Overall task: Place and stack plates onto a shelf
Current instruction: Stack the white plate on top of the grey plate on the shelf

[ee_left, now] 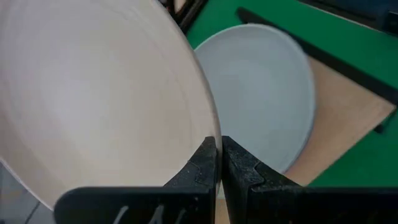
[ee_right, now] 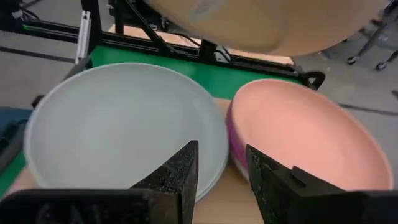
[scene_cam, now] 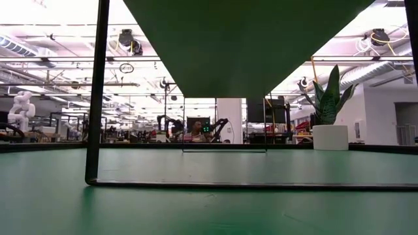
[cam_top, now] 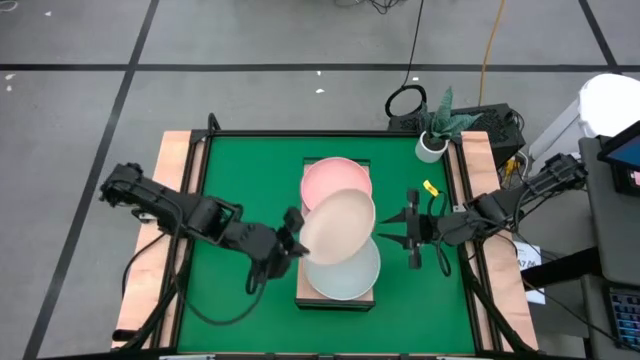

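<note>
Left gripper (cam_top: 296, 240): pinching cream plate (cam_top: 338, 226) by its rim, above shelf (cam_top: 310, 290) | Right gripper (cam_top: 404, 231): fingers spread, empty, beside shelf | Shelf: pink plate (cam_top: 335, 177), pale blue plate (cam_top: 345, 273)

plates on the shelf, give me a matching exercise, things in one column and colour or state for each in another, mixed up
Column one:
1. plate held in the left hand
2. plate on the far end of the shelf
3. plate on the near end of the shelf
4. right hand

Column two:
a. pale blue-white
b. open, holding nothing
c. cream, lifted above the shelf
d. pale pink

Pairs: 1-c, 2-d, 3-a, 4-b
</note>
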Robot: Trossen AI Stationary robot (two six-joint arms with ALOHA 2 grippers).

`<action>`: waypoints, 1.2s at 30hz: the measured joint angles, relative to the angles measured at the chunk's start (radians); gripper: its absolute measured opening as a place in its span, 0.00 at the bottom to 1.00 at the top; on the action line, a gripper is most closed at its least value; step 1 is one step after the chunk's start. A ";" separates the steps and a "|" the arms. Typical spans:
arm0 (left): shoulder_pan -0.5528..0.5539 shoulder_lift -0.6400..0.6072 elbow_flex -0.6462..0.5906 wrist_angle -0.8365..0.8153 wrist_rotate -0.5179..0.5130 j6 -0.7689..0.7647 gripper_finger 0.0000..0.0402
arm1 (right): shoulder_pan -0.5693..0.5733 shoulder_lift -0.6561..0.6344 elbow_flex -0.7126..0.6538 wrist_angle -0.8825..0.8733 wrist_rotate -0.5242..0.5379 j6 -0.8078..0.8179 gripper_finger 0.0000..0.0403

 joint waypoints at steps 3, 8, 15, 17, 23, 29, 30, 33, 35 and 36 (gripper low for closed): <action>-0.023 0.034 0.022 -0.006 0.001 0.014 0.02 | 0.015 0.000 0.000 -0.027 0.001 0.059 0.29; -0.038 0.068 0.026 -0.005 0.055 0.024 0.02 | 0.042 0.000 0.000 -0.065 0.071 0.146 0.29; -0.037 0.118 0.026 0.000 0.076 0.014 0.03 | 0.082 0.000 0.000 -0.108 0.104 0.232 0.29; -0.035 0.131 0.027 0.009 0.075 0.011 0.05 | 0.092 0.000 0.000 -0.119 0.114 0.250 0.29; -0.035 0.150 0.027 -0.005 0.075 0.007 0.07 | 0.129 0.000 0.000 -0.206 0.204 0.324 0.29; -0.036 0.150 0.027 -0.017 0.075 -0.011 0.08 | 0.132 0.000 0.000 -0.217 0.208 0.345 0.29; -0.036 0.150 0.027 -0.015 0.075 -0.015 0.08 | 0.132 0.000 0.000 -0.216 0.209 0.345 0.29; -0.036 0.150 0.027 -0.014 0.075 -0.029 0.09 | 0.131 0.000 0.000 -0.215 0.209 0.344 0.29; -0.036 0.150 0.027 -0.015 0.075 -0.044 0.10 | 0.131 0.000 0.000 -0.215 0.209 0.344 0.29; -0.036 0.150 0.027 -0.016 0.075 -0.051 0.12 | 0.131 0.000 0.000 -0.215 0.209 0.344 0.29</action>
